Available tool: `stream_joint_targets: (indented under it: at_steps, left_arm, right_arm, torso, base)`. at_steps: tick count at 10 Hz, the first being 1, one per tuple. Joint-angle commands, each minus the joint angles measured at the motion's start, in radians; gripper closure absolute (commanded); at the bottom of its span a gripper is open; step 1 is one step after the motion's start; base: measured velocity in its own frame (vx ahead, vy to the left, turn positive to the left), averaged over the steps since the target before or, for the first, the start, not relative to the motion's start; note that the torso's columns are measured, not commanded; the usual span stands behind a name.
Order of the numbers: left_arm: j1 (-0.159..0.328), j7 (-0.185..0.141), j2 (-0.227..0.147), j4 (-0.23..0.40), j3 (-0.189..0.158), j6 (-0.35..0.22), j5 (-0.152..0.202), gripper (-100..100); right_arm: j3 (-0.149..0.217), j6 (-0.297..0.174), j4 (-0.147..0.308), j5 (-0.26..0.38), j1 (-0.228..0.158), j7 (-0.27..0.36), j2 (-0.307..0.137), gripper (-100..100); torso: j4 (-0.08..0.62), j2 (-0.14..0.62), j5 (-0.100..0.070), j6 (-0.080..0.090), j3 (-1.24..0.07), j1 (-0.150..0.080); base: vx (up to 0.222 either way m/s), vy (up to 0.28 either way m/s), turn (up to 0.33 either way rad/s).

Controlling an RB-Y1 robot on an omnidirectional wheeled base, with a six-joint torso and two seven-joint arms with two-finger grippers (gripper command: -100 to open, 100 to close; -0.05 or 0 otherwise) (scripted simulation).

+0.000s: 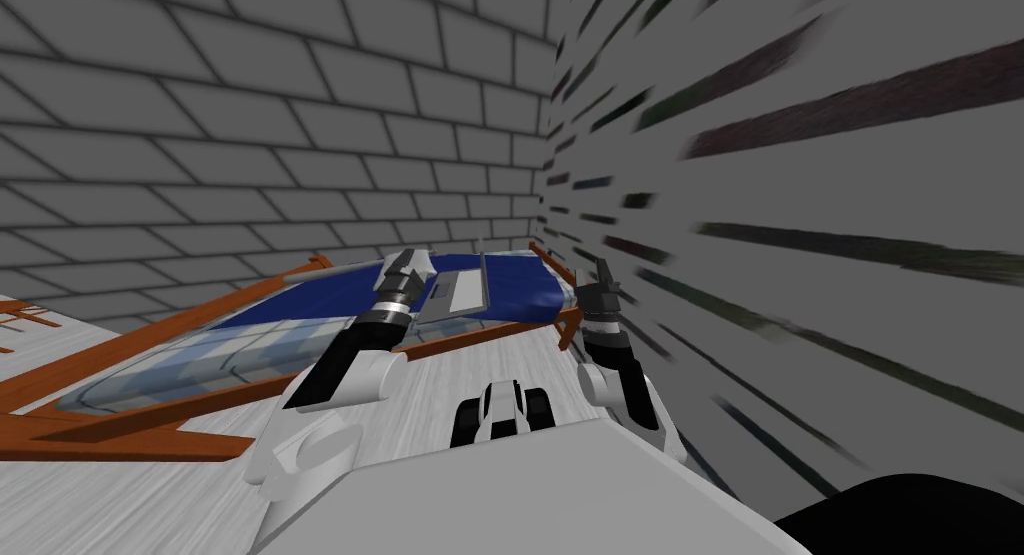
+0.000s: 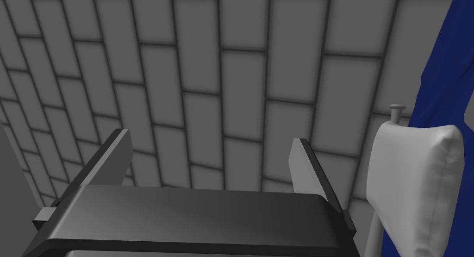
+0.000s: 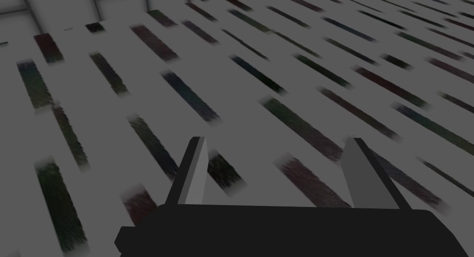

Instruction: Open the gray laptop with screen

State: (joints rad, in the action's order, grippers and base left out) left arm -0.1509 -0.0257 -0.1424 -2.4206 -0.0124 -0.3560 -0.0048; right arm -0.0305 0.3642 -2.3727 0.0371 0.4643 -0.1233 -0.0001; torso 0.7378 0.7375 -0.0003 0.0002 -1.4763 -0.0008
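The grey laptop [image 1: 452, 297] lies on the blue cover [image 1: 340, 291] of a wood-framed bed [image 1: 150, 329]. A thin grey panel rises at its right edge, apparently the lid standing up. My left gripper [image 1: 415, 261] hovers just left of the laptop, near its far corner. In the left wrist view the left gripper [image 2: 209, 138] is open and holds nothing, facing a grey brick wall. My right gripper [image 1: 603, 271] is raised at the bed's right corner, by the side wall. The right gripper [image 3: 276, 141] is also open and holds nothing.
A white pillow [image 2: 416, 184] stands beside the left hand, against the blue cover [image 2: 449, 59]. A pale checked blanket [image 1: 190, 354] covers the bed's near left part. The grey brick wall [image 1: 300, 129] is behind the bed and a streaked grey wall [image 1: 800, 229] is close on the right.
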Motion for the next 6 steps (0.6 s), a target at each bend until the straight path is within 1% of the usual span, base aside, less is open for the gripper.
stream_joint_targets:
  at_steps: [1, 2, 3, 4, 5, 6]
  left_arm:
    - [0.021, 0.005, -0.002, 0.002, -0.005, -0.070, -0.003, -100]
    - [0.021, 0.005, -0.002, 0.002, -0.005, -0.096, -0.003, -100]
    - [0.043, 0.009, -0.005, 0.004, -0.011, -0.126, -0.005, -100]
    - [0.043, 0.009, -0.005, 0.004, -0.011, -0.155, -0.005, -100]
    - [0.043, 0.009, -0.005, 0.004, -0.011, -0.169, -0.005, -100]
    - [0.065, 0.014, -0.008, 0.006, -0.018, -0.205, -0.007, -100]
  right_arm:
    - [0.000, 0.000, 0.000, 0.000, 0.000, 0.000, 0.000, 0]
    - [0.000, 0.000, 0.000, 0.000, 0.000, 0.000, 0.000, 0]
    - [0.000, 0.000, 0.000, 0.000, 0.000, 0.000, 0.000, 0]
    - [0.000, 0.000, 0.000, 0.000, 0.000, 0.000, 0.000, 0]
    - [0.000, 0.000, 0.000, 0.000, 0.000, 0.000, 0.000, 0]
    - [0.000, 0.000, 0.000, 0.000, 0.000, 0.000, 0.000, 0]
  torso:
    - [0.000, 0.001, 0.001, 0.000, 0.000, 0.003]
    - [0.000, 0.001, 0.001, 0.000, 0.000, 0.001]
    - [0.000, 0.001, 0.000, 0.000, 0.001, 0.001]
    - [0.000, 0.000, 0.000, 0.000, 0.000, 0.000]
    - [0.000, 0.000, 0.000, 0.000, 0.000, 0.000]
    - [0.000, 0.001, 0.001, 0.000, 0.000, 0.002]
  base:
    - [0.008, -0.061, 0.073]
    - [0.005, -0.064, 0.044]
    - [0.012, -0.066, 0.047]
    - [0.016, -0.076, 0.032]
    - [0.009, -0.041, 0.002]
    - [0.011, -0.050, 0.052]
